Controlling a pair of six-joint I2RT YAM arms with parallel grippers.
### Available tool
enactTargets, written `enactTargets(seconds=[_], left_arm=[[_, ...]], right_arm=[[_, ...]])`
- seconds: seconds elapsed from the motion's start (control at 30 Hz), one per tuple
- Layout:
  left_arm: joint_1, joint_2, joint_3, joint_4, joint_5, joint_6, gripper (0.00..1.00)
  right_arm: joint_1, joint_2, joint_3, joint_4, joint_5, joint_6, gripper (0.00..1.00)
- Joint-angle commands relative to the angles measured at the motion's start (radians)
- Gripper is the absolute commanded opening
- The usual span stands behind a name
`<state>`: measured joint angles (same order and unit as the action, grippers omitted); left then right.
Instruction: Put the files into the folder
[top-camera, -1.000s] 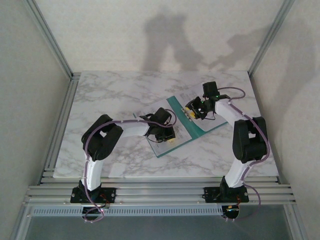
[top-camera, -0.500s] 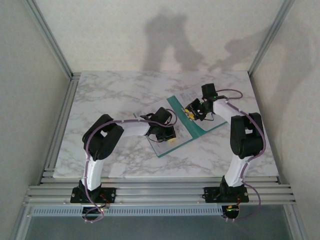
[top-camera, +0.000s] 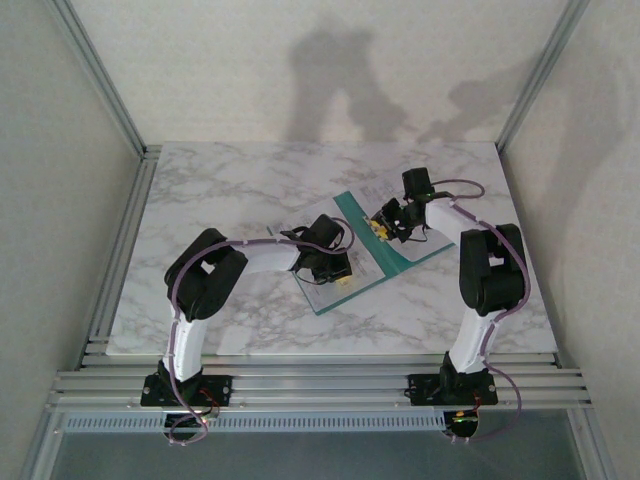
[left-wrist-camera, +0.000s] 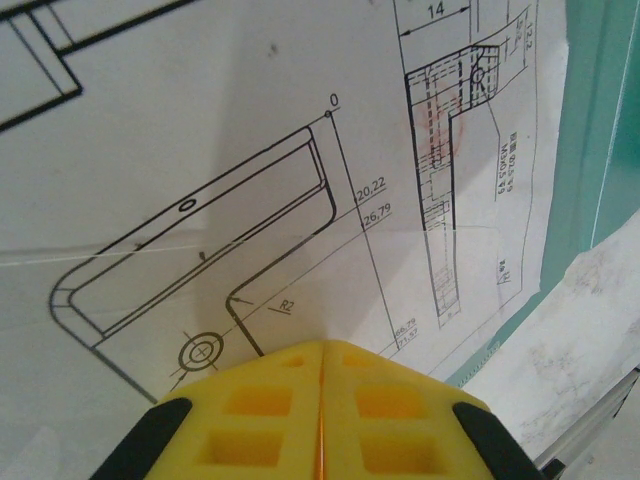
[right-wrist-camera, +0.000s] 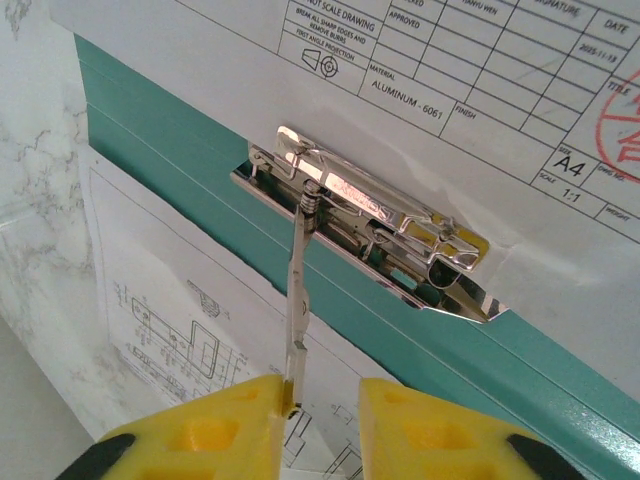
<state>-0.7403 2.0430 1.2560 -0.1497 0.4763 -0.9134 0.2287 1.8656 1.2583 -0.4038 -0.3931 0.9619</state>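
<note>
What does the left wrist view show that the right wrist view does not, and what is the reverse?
Left wrist view: the left gripper, yellow fingers shut together, over a bracket-drawing sheet. Right wrist view: a metal clip, its lever reaching toward the right gripper, whose fingers stand apart, and a title-block sheet with a red stamp. Both: the teal folder with paper on it, and the marble table.

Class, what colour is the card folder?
Teal-green: the flat rectangular card folder shows best in the right wrist view.
</note>
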Motion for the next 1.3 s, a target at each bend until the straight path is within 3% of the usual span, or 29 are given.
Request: enactTargets(seconds=[0.0,1.0,1.27], left_arm=[[-0.007,0.035,-0.010,-0.054,-0.035,-0.003,0.07],[-0.004,0.042,-0.006,-0.057,-0.033,0.000,0.07],[0.004,0.038,-0.017,-0.051,-0.029,-0.015,0.06]], right_arm=[[-0.007,-0.009,-0.002,-0.003,0.014,0.012,0.24],[-0.008,-0.008,0.005,0.006,0.019,0.029,0.11],[-0.008,0.001,-0.007,-0.008,0.041,0.009,0.01]])
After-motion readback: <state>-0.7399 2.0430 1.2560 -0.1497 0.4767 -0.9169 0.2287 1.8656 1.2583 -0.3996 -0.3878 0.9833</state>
